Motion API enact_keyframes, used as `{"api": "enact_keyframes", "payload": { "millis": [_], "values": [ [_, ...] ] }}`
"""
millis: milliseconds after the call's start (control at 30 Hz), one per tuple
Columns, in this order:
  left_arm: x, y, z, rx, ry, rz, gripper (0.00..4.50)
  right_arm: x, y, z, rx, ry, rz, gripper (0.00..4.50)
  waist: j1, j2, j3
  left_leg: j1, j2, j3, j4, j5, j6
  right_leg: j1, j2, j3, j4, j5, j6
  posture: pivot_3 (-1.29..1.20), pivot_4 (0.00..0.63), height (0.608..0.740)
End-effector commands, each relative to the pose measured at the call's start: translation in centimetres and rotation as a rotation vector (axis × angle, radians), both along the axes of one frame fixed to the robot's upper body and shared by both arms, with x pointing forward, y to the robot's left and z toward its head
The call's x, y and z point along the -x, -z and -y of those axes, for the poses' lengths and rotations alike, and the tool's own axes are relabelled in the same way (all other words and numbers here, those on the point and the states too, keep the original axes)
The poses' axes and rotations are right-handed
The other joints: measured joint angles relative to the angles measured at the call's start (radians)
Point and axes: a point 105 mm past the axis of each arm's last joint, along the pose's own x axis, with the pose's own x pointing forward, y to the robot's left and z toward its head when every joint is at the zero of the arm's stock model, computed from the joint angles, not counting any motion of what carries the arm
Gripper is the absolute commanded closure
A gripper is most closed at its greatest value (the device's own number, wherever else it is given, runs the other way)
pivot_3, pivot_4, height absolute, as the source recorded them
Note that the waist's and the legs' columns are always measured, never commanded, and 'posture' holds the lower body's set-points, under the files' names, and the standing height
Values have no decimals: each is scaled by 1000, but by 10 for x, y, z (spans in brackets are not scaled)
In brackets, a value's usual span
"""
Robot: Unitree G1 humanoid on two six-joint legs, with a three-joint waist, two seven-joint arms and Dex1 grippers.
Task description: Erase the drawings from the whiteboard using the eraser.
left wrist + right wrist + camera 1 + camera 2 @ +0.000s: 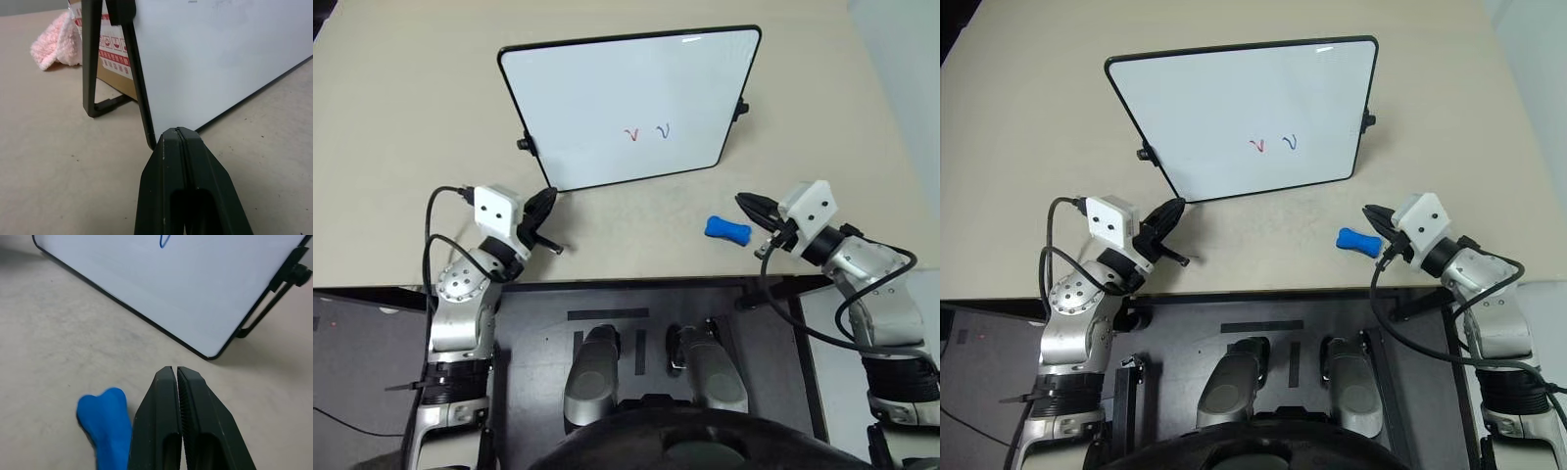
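Observation:
The whiteboard (626,103) stands tilted on the beige table, with a red squiggle (630,132) and a blue squiggle (665,128) drawn low on its face. On the table right of the board's near edge lies the blue bone-shaped eraser (726,230). My right gripper (751,205) is shut and empty, its tips just right of the eraser and slightly above it. In the right wrist view the eraser (105,423) lies beside the closed fingers (168,396). My left gripper (546,201) is shut, empty, pointing at the board's near left corner (151,142).
The board leans on a black stand (93,73) with small knobs (740,109) at its sides. Behind it in the left wrist view are a pink fuzzy cloth (54,44) and a cardboard box (115,58). The table's near edge (636,279) runs just in front of both grippers.

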Motion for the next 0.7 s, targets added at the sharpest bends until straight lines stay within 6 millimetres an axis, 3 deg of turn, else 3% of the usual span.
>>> {"api": "enact_keyframes", "payload": {
  "millis": [33,500,700],
  "values": [
    [-1,-16,3,-1,19,57,4500,2,-10,-4,-7,-13,44,4327,-1,0,0,0,0,0,0,0,0,0,0,1,0,0,0,0,150,740],
    [-3,-12,15,24,46,59,4500,4,-14,-4,11,-24,49,4327,-1,0,0,0,0,0,0,0,0,0,1,2,0,0,0,0,150,740],
    [4,-12,26,33,73,78,4500,-5,-10,-8,13,-51,47,4327,-2,0,0,0,0,0,0,0,0,0,1,3,0,0,1,0,150,740]
  ]
}}
